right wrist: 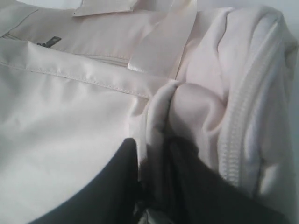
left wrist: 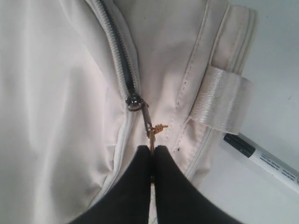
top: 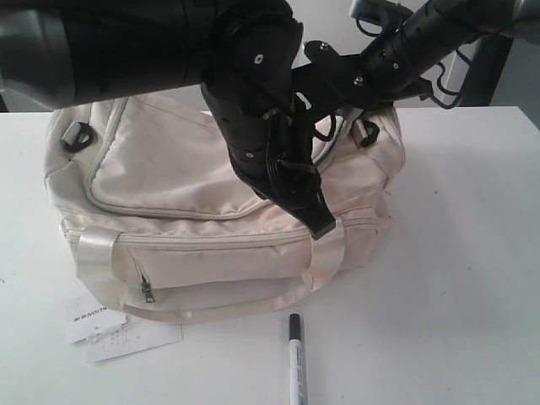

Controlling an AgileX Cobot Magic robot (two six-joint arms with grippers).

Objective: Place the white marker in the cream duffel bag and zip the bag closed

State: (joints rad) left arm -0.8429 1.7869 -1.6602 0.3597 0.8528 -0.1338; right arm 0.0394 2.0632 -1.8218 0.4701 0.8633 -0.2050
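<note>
Your left arm [top: 169,42] fills the 12 o'clock part of the exterior view, blurred and close. It reaches down across the cream duffel bag [top: 169,169]. The left gripper [top: 321,226] has its tip on the bag's front edge, about 4 o'clock from the bag's middle, beside the satin strap handle [top: 325,253].

In the left wrist view the left gripper [left wrist: 153,148] has both fingers [left wrist: 135,182] pressed together, pinching the gold pull cord [left wrist: 159,127]. That cord hangs off the dark zipper slider [left wrist: 134,101] on the main zipper [left wrist: 117,51]. You can't tell whether the zipper is open behind the slider.

Your right arm [top: 405,51] comes in from 1 o'clock to the bag's 2 o'clock end, its tip hidden behind the left arm. In the right wrist view the right gripper [right wrist: 152,151] is clamped on a bunched fold of cream fabric [right wrist: 161,107], just beside a run of white zipper teeth [right wrist: 238,130].

The white marker [top: 294,359] is outside the bag. It lies flat on the white table [top: 472,253] at 6 o'clock from the bag, near but apart from the strap handle, with the black cap pointing at the bag. The left wrist view catches the white marker [left wrist: 261,158] too, cap end near the strap loop [left wrist: 222,100].

A paper tag [top: 118,329] lies at 7 o'clock, its top edge tucked against the bag. The front pocket zip pull [top: 148,289] hangs down. A black ring [top: 76,135] sits at the bag's 10 o'clock end.
</note>
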